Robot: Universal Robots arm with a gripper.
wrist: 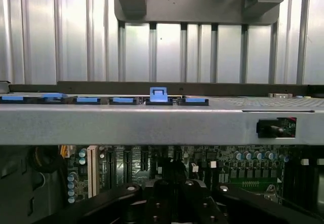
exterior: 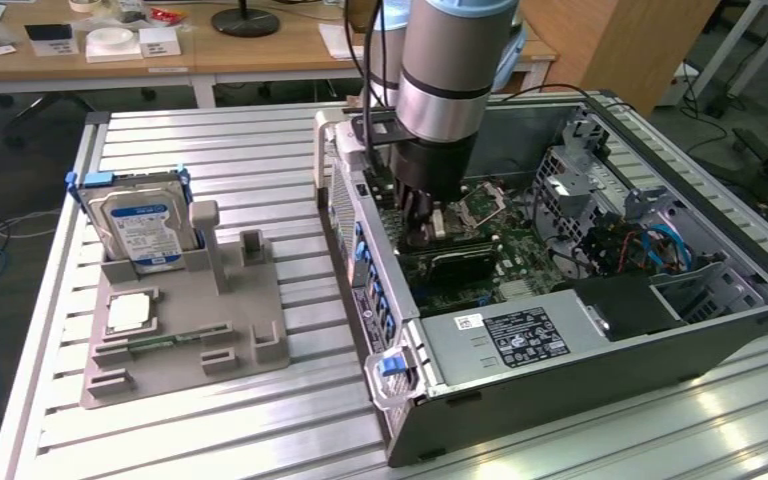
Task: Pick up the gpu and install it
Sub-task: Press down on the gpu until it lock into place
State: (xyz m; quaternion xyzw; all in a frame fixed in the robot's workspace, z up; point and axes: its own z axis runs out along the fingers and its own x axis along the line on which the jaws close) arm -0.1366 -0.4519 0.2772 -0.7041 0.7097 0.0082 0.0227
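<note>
The install step appears to be in hand. The arm stands near vertical, reaching down into the open grey metal computer case (exterior: 704, 345), its black gripper (exterior: 420, 215) low over the green motherboard (exterior: 524, 272). The fingers are drawn fully together. A thin dark greyish card, judged to be the gpu (exterior: 444, 262), stands on edge on the motherboard directly beneath the gripper; whether it is gripped cannot be told. On the grey moulded parts tray (exterior: 244, 345) remain the silver hard drive with blue-white label (exterior: 144, 228) and the small square silvery CPU chip (exterior: 132, 314). Seating calls for straight downward pressure.
</note>
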